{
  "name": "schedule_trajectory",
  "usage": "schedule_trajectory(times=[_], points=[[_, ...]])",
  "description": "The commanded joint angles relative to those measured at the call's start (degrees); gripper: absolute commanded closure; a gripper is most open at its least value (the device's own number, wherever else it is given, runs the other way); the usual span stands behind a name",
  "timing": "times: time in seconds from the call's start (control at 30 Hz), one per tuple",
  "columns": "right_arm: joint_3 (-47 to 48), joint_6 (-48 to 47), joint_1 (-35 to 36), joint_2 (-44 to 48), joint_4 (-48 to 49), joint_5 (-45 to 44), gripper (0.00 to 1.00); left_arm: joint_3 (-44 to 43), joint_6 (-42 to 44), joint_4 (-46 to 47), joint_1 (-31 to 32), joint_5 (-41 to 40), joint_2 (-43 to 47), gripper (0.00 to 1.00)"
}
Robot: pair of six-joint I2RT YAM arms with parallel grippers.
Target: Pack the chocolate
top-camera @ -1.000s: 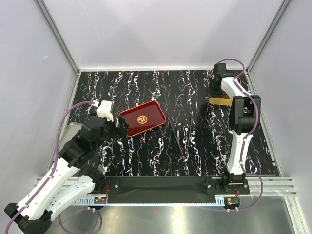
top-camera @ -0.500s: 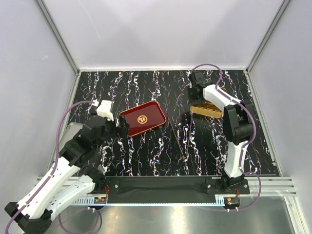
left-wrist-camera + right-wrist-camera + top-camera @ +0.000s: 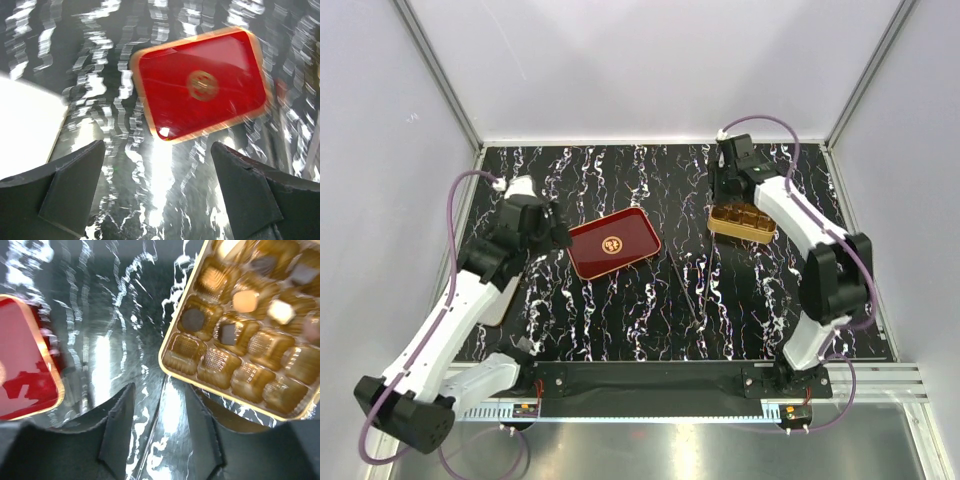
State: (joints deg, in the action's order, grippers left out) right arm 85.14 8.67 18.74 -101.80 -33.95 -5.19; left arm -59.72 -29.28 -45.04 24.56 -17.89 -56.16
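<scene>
A: claws?
B: left claw (image 3: 157, 165) wide open, empty; right claw (image 3: 159, 407) parted, empty (blurry view).
A: chocolate?
B: small pale and dark chocolate lumps (image 3: 246, 301) in golden gridded box (image 3: 220, 362), right of glossy red rectangular tray (image 3: 630, 250).

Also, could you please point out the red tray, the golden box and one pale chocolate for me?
red tray (image 3: 165, 95), left wrist view, bare red surface inside the rim.
golden box (image 3: 182, 352), right wrist view, empty corner compartment.
pale chocolate (image 3: 281, 311), right wrist view, its top face.

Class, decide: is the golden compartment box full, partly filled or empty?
Partly filled. The golden box holds a few dark and pale chocolates, but several compartments sit empty.
</scene>
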Motion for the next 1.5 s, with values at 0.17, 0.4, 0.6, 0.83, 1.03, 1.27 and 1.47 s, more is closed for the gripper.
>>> schedule_trajectory(times=[0.17, 0.4, 0.6, 0.83, 1.03, 1.27, 1.47], points=[[-8.65, 5.92, -0.02, 22.58, 4.06, 8.69, 0.31, 1.36, 1.49, -2.43, -16.28, -5.77, -10.35, 0.12], [-11.58, 10.05, -0.02, 27.88, 2.23, 10.99, 0.0, 1.19, 6.77, 2.94, -21.65, 1.01, -23.43, 0.16], [-14.3, 11.64, 0.07, 32.27, 2.05, 11.34, 0.0, 1.19, 10.99, 4.43, -22.18, 1.01, -31.81, 0.2], [-16.06, 10.93, -0.02, 35.26, 2.75, 12.48, 0.0, 4.7, 12.93, 9.09, -23.59, 4.35, -35.5, 0.24], [-18.25, 11.2, -0.02, 36.23, 3.81, 16.53, 0.0, 4.27, 15.21, 11.19, -24.56, 10.59, -40.42, 0.34], [-18.43, 10.23, -0.02, 37.37, 3.37, 15.65, 0.0, 2.95, 16.09, 9.35, -24.47, 8.75, -44.82, 0.49], [-19.4, 10.41, -0.02, 38.25, 3.9, 16.79, 0.0, 2.95, 15.48, 8.04, -24.56, 5.69, -44.74, 0.72]])
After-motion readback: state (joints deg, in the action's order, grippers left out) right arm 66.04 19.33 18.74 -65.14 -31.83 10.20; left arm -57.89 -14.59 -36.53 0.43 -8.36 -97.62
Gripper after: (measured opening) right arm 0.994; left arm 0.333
